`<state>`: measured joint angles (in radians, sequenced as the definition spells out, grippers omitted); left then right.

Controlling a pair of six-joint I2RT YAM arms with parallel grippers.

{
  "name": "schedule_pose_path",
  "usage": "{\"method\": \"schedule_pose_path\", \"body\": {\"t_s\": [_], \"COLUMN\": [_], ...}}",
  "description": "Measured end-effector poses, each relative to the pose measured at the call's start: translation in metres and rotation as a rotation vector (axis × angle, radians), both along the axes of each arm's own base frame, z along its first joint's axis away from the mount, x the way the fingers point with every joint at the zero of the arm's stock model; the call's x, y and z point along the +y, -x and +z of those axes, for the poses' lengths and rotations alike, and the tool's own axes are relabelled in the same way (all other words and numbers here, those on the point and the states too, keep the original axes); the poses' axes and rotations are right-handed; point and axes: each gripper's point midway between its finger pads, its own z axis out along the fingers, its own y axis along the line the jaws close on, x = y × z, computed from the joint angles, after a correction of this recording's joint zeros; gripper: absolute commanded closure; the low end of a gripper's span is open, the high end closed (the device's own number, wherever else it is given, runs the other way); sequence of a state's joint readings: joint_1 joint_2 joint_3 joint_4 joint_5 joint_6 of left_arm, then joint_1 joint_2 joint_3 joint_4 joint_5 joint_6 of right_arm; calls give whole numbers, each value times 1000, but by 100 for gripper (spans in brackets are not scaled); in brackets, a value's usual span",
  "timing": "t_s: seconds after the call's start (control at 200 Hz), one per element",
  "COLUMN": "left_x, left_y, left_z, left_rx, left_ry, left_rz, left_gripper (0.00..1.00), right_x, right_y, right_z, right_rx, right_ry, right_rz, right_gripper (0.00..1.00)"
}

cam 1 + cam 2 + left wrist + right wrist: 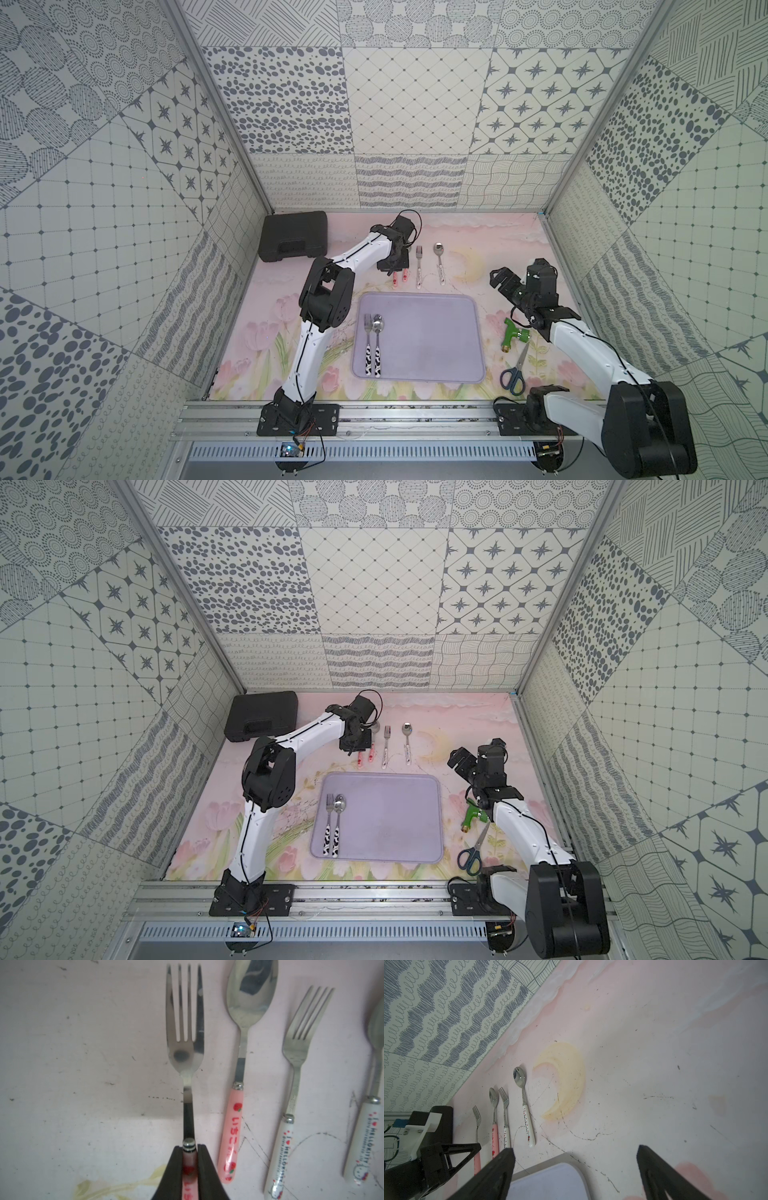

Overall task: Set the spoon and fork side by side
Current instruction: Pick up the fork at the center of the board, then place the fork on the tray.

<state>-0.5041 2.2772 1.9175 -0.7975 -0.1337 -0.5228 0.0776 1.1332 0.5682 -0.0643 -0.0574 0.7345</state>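
Left claw (pixel 190 1148) clenches pink fork (pixel 185 1057) near the top of its handle; right claw (pixel 576 1151) gapes.

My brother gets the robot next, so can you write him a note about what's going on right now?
Left gripper: shut on the handle of the pink strawberry fork.
Right gripper: open, holding nothing, over the table near the purple tray.
The pink strawberry spoon lies on the table right beside that fork. The Hello Kitty fork and Hello Kitty spoon come next in the row.
Done: the cow-print fork and cow-print spoon lie side by side on the tray.
Left: probably the pink pair goes onto the tray, then the Hello Kitty pair.
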Motion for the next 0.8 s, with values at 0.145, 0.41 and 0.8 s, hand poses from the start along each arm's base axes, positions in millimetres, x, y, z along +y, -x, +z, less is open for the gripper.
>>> {"method": "schedule_pose_path", "body": {"t_s": [0.145, 0.41, 0.8], "left_x": [-4, -8, -13], "left_y": [10, 44, 105], "left_z": [10, 18, 21], "left_rx": [-9, 5, 23], "left_ry": [2, 2, -3], "left_rz": [-11, -22, -29], "left_gripper": [100, 100, 100], "right_x": [0, 0, 0], "right_y": [0, 0, 0], "right_z": [0, 0, 1], "right_rx": [-1, -1, -1], "right_ry": [-2, -2, -3], "right_rz": [2, 2, 1], "right_gripper": [3, 3, 3]}}
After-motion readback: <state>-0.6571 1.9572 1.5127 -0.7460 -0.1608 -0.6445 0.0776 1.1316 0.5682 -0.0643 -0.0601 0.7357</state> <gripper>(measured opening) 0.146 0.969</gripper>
